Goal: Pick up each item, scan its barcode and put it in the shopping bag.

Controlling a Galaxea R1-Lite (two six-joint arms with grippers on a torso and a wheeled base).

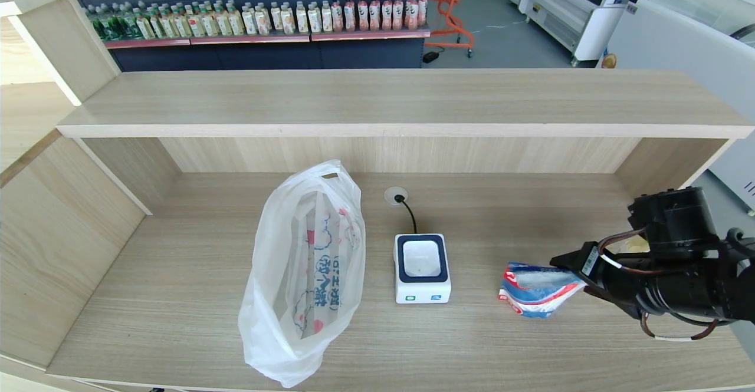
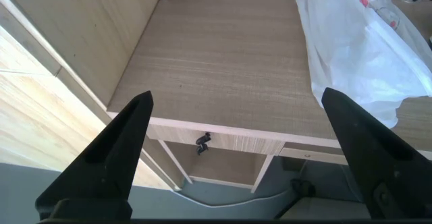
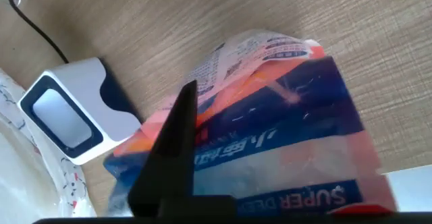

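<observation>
A blue, red and white packet (image 1: 535, 290) stands on the wooden counter (image 1: 177, 297), to the right of the white barcode scanner (image 1: 422, 268). My right gripper (image 1: 567, 266) comes in from the right and is closing on the packet's upper edge. In the right wrist view one dark finger (image 3: 172, 156) lies against the packet (image 3: 283, 150), with the scanner (image 3: 67, 113) beyond it. The other finger is hidden behind the packet. A white plastic shopping bag (image 1: 304, 274) lies left of the scanner, mouth open upward, with print on the plastic. My left gripper (image 2: 236, 156) hangs open off the counter's front left corner, near the bag (image 2: 364, 42).
A black cable runs from the scanner to a grommet hole (image 1: 396, 195) at the back. A raised ledge (image 1: 401, 103) and side walls (image 1: 53, 244) box in the counter. Bare counter lies left of the bag and in front of the scanner.
</observation>
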